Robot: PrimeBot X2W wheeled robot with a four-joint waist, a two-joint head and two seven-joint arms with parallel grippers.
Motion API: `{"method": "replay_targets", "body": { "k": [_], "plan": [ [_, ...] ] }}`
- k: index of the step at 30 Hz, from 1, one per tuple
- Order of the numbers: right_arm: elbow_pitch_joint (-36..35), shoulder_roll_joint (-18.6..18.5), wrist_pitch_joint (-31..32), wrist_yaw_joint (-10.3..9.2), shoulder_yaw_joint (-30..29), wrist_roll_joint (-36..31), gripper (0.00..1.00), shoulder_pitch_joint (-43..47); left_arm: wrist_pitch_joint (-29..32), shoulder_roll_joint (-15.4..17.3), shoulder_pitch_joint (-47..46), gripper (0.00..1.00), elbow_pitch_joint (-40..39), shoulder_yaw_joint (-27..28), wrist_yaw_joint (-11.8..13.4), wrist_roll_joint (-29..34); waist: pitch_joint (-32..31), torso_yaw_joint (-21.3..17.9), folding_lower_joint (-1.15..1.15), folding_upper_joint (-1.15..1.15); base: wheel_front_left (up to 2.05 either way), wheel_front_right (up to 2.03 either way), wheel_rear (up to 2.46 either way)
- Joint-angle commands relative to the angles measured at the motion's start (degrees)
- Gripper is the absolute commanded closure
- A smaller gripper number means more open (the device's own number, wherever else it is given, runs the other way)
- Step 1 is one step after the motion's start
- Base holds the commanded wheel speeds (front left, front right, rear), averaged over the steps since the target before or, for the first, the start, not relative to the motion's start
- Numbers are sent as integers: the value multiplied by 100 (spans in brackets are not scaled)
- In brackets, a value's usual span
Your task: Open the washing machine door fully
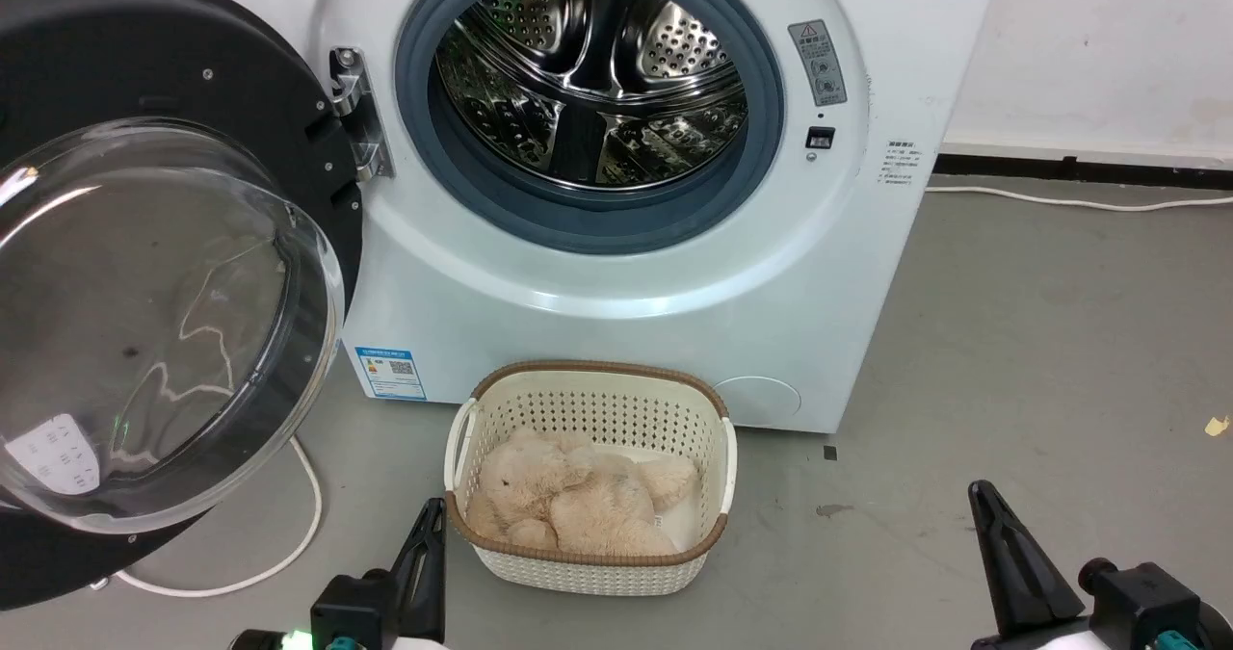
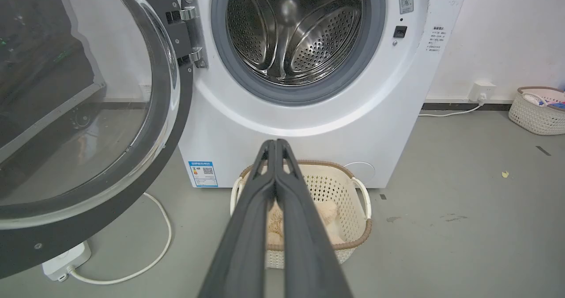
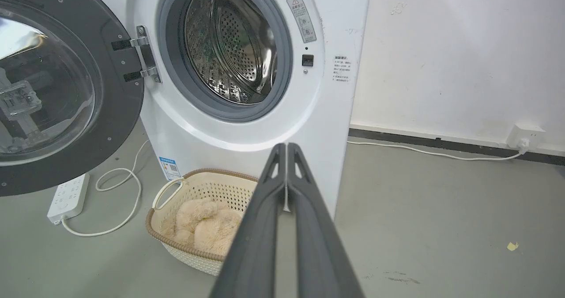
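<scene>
Left wrist view — tool (image 2: pixel 274 142) closed, empty

One washing machine (image 1: pixel 616 274), two baskets (image 1: pixel 597 573) (image 2: pixel 534 118), two tools (image 1: pixel 435 507) (image 1: pixel 979 488)

We see a smooth grey floor (image 3: pixel 441 209) spreading under and beyond the fingers of the right gripper (image 3: pixel 286 147), with faint stains and 1 yellow scrap (image 3: pixel 512 246) to their right. Beyond the fingertips stands a white wall (image 3: pixel 463 46) with a dark baseboard (image 3: pixel 441 141), 1 white cable (image 3: pixel 419 151) and a socket (image 3: pixel 525 135). Left of those fingers lies a power strip (image 3: pixel 68 197). Past the fingers of the left gripper (image 2: pixel 274 144) sits a cream basket (image 2: pixel 335 185) holding a plush toy (image 2: pixel 324 209). Far to their right we see 1 more basket (image 2: pixel 536 117). The light is even.
</scene>
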Motion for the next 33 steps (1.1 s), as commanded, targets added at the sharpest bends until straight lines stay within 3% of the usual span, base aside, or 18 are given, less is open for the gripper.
{"method": "replay_targets", "body": {
  "k": [1, 33],
  "plan": [
    [-27, 4, 29, 1, 5, -57, 100, -106, 26, -15, -80, 100, -32, 56, -43, 61, 1, -3, 0, 0, 0, 0, 0],
    [-62, 8, 405, 2, 65, -175, 100, -285, 401, -200, -164, 100, -216, 511, -297, 371, 45, -82, 0, 0, 0, 0, 0]
  ]
}}
